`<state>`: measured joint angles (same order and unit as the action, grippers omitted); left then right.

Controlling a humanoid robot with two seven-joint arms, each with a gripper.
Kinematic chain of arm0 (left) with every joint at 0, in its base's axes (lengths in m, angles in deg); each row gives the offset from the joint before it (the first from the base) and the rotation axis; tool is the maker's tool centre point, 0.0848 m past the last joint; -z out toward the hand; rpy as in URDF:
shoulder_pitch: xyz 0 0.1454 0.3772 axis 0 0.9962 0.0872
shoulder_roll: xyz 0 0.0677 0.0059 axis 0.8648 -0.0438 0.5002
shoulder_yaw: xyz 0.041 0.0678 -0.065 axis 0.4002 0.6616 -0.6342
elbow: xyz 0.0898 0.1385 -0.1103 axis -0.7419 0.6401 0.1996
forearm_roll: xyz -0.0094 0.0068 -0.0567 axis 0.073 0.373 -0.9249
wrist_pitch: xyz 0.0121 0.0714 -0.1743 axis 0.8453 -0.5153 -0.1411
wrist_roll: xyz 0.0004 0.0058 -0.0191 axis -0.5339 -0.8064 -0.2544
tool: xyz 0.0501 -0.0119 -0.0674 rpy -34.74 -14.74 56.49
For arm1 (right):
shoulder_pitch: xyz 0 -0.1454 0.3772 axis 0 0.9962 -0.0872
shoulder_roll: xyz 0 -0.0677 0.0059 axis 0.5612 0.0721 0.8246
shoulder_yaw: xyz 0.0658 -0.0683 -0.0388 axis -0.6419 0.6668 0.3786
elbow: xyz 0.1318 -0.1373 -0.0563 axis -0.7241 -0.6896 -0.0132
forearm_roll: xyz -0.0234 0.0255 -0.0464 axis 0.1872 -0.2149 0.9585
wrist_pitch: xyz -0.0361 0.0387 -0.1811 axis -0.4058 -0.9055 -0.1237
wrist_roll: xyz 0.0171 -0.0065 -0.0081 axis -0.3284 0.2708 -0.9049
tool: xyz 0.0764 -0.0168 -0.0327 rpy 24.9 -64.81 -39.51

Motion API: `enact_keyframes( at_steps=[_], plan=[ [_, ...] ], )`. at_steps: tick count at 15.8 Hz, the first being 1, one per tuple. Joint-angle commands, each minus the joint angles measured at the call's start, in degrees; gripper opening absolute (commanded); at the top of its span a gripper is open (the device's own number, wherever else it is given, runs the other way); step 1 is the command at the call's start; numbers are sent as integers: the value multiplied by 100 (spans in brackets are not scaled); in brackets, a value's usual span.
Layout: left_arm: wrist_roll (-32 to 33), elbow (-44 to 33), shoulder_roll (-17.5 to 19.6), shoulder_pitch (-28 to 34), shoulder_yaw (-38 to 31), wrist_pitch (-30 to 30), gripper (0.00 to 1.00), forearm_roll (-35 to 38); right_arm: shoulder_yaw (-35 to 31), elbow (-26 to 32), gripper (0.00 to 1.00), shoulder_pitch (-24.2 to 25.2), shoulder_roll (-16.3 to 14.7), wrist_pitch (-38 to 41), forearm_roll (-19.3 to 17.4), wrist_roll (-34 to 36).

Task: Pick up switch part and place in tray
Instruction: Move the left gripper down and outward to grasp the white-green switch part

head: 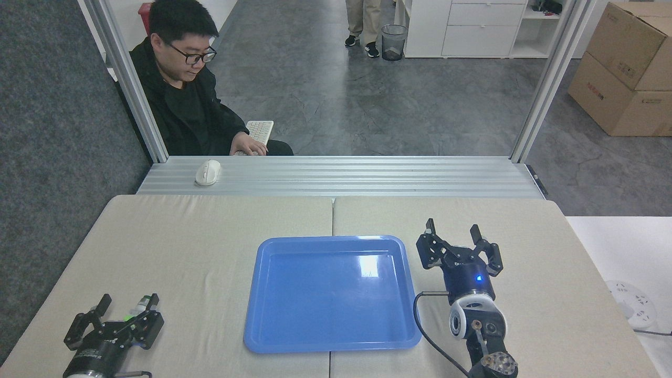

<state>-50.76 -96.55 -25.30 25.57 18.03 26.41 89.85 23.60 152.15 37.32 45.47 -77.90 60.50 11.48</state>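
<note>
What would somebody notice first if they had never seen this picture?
Probably the shiny blue tray in the middle of the beige table. Next come the two black robot arms: the right pincer stands open beside the tray, and the left pincer sits at the near left corner with a small green and white switch part by its fingers. A person sits behind the table.

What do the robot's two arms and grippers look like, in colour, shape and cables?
Both grippers, left and right, are black, with linked two-finger jaws on a round black body. The right one shows a blue light, a white ring behind it and a black cable looping beside. The left arm is mostly cut off.
</note>
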Motion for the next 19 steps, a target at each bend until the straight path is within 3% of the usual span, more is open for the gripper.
enact_keyframes(
  at_steps=[1,10,11,15,16,19],
  plan=[
    [-63,234,37,132,114,7,99,11,2,0,100,0,0,4,0,-5],
    [-292,1087,63,105,290,-28,97,221,2,0,100,0,0,4,0,-5],
    [-292,1087,55,97,290,-46,90,291,2,0,100,0,0,4,0,-5],
    [-292,1069,81,70,290,-46,9,406,2,0,100,0,0,4,-8,-5],
    [-292,1034,90,53,282,-64,0,389,2,0,100,0,0,4,-8,-5],
    [-275,282,37,61,282,-55,0,362,2,0,100,0,-9,4,0,-5]
  ],
)
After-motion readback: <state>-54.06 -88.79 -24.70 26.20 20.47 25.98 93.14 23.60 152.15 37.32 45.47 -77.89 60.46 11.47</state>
